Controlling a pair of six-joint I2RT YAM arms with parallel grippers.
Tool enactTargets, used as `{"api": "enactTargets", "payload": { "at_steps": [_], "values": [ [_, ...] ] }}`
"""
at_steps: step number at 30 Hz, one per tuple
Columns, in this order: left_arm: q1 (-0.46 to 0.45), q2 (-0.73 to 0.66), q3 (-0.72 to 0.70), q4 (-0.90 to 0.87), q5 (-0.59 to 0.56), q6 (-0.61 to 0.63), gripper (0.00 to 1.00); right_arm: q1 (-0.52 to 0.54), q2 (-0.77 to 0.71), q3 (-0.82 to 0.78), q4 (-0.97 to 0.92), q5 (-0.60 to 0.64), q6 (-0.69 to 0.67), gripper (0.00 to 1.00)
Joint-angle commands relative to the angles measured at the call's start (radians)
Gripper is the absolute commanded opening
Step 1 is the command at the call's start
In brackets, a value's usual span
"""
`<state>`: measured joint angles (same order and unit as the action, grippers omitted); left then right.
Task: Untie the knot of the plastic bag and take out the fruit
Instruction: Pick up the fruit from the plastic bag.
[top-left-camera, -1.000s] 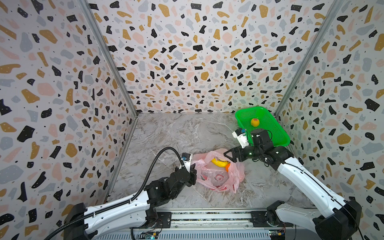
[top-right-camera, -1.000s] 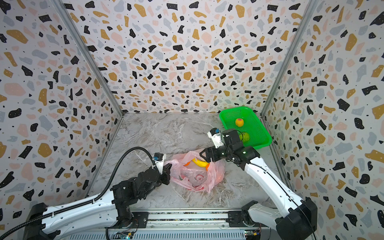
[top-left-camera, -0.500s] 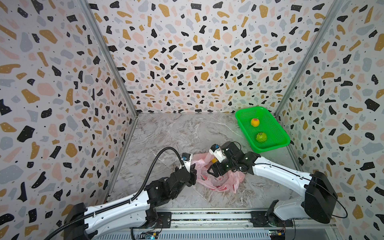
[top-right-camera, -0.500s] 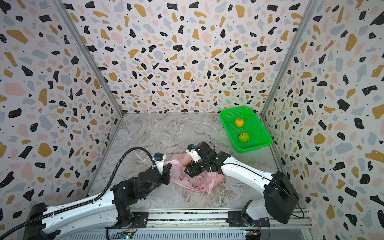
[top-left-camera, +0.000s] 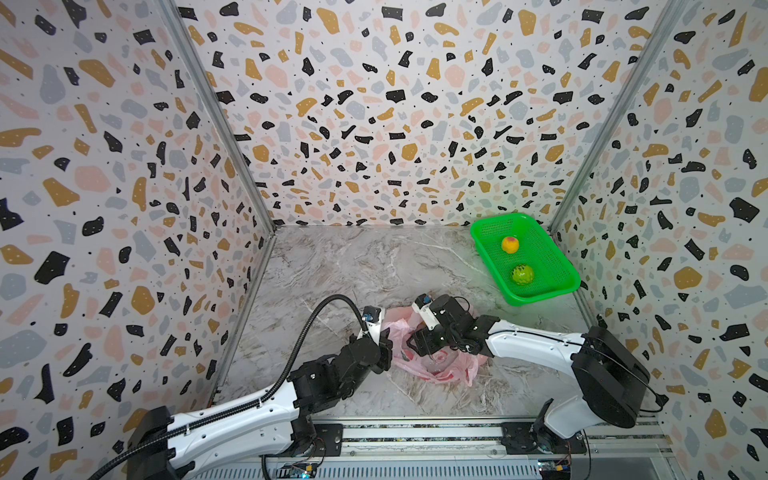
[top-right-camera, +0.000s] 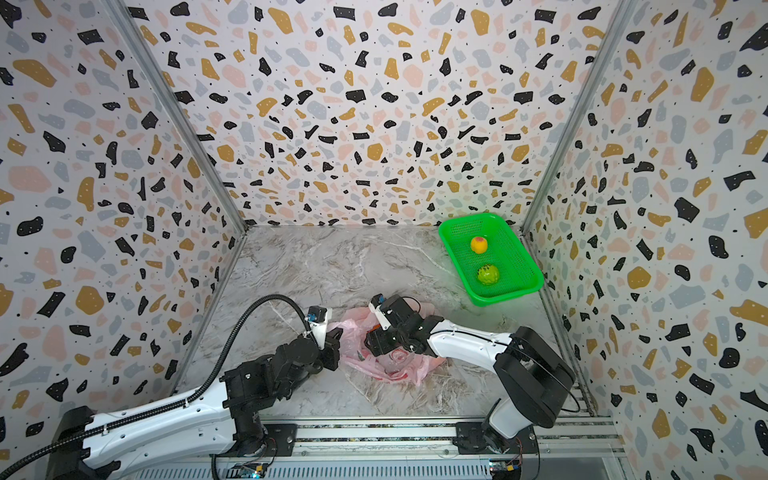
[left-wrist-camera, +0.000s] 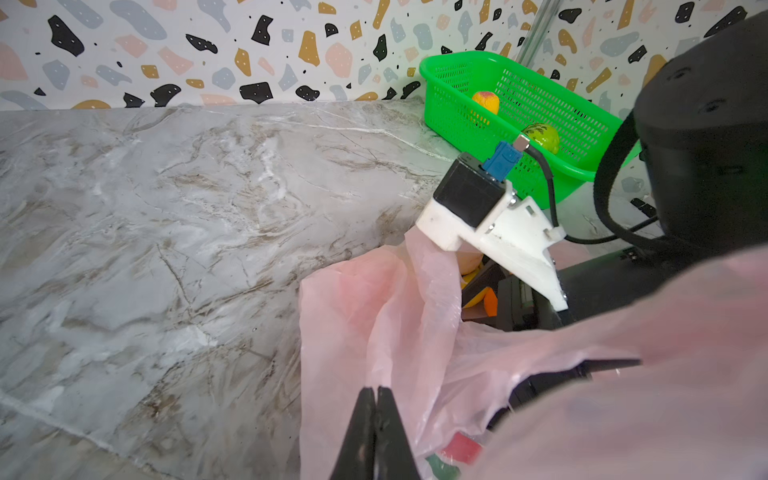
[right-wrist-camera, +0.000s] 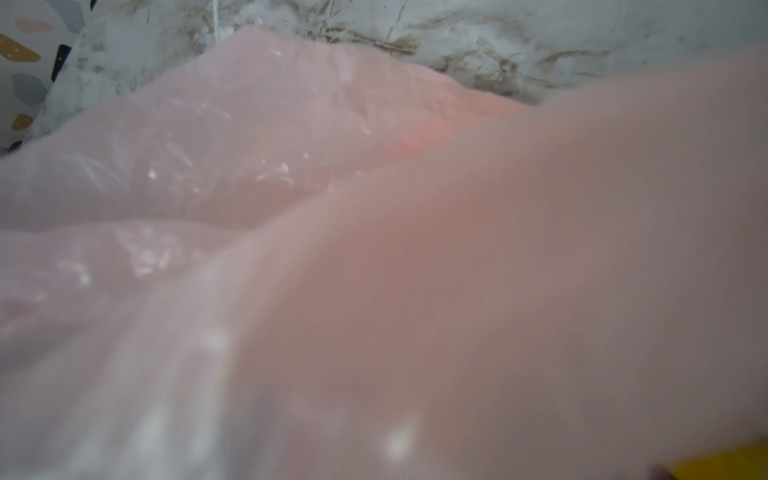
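The pink plastic bag (top-left-camera: 440, 365) (top-right-camera: 395, 365) lies crumpled near the front of the marble floor, its mouth held open. My left gripper (top-left-camera: 386, 345) (left-wrist-camera: 376, 390) is shut on a fold of the bag's film (left-wrist-camera: 374, 316). My right gripper (top-left-camera: 417, 345) (top-right-camera: 374, 343) reaches down into the bag's mouth. Its jaws are hidden, since pink film (right-wrist-camera: 249, 145) covers the right wrist view. Yellow fruit (left-wrist-camera: 473, 297) and orange fruit (left-wrist-camera: 490, 301) show inside the bag beside that gripper. The knot is out of view.
A green basket (top-left-camera: 536, 297) (top-right-camera: 503, 297) stands at the back right corner. It holds a yellow-red peach (top-left-camera: 509, 244) and a green round fruit (top-left-camera: 522, 274). Patterned walls close in the left, back and right sides.
My right arm swung from the basket back to the bag and dipped into its mouth. The green fruit, hidden behind it before, now shows in the basket. The left arm has stayed put.
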<state>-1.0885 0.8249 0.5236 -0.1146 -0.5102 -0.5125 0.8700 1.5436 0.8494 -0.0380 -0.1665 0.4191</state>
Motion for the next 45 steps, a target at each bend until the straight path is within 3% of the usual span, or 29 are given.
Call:
{"api": "enactTargets", "payload": {
  "at_steps": [1,17,31,43,45],
  "values": [
    [-0.003,-0.017,0.014,-0.017,-0.014,-0.003,0.00,0.000,0.014,0.000,0.129,0.065,0.054,0.76],
    [-0.002,-0.010,0.011,-0.049,-0.004,-0.001,0.00,-0.001,0.138,0.035,0.266,0.114,0.131,0.92],
    [-0.002,-0.002,0.007,-0.026,0.037,0.011,0.00,-0.009,0.242,0.065,0.396,0.180,0.216,0.96],
    [-0.003,-0.001,0.008,-0.022,0.066,0.016,0.00,-0.011,0.342,0.134,0.389,0.229,0.195,0.80],
    [-0.003,-0.006,0.007,-0.022,0.065,0.015,0.00,-0.010,0.346,0.134,0.390,0.229,0.192,0.72]
  ]
}}
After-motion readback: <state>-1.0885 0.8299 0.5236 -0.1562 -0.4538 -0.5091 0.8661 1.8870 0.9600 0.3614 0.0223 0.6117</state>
